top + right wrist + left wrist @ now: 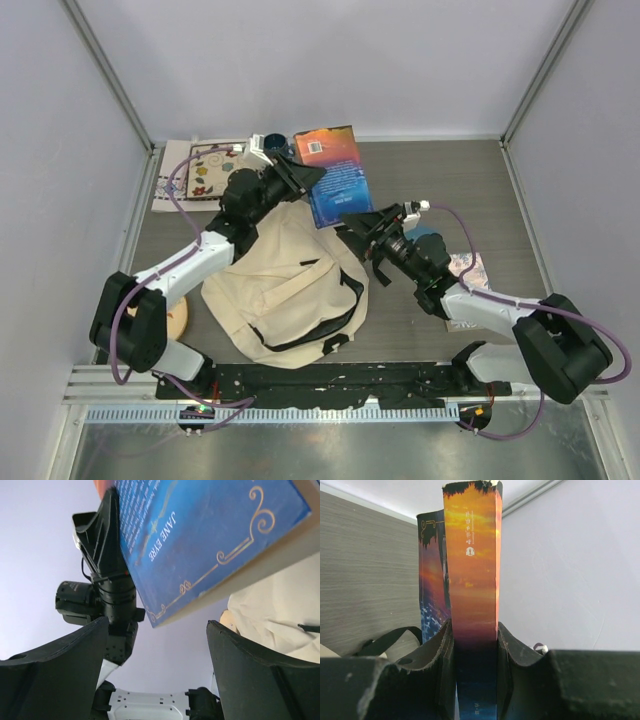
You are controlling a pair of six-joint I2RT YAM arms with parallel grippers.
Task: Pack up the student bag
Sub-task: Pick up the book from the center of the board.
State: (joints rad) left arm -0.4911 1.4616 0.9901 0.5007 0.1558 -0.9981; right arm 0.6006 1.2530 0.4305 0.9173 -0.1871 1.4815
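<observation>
Book (335,172), edge-pinched by left end effector (303,178), may pivot and miss bag (285,290); right end effector (366,234) hangs released.

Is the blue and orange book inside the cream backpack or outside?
Outside: the left gripper holds the blue-orange paperback book beside the cream fabric backpack.

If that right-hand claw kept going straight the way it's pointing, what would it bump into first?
Most likely the blue book, which the left gripper holds: its corner hangs just ahead of the open right gripper. Exact depth is unclear.
</observation>
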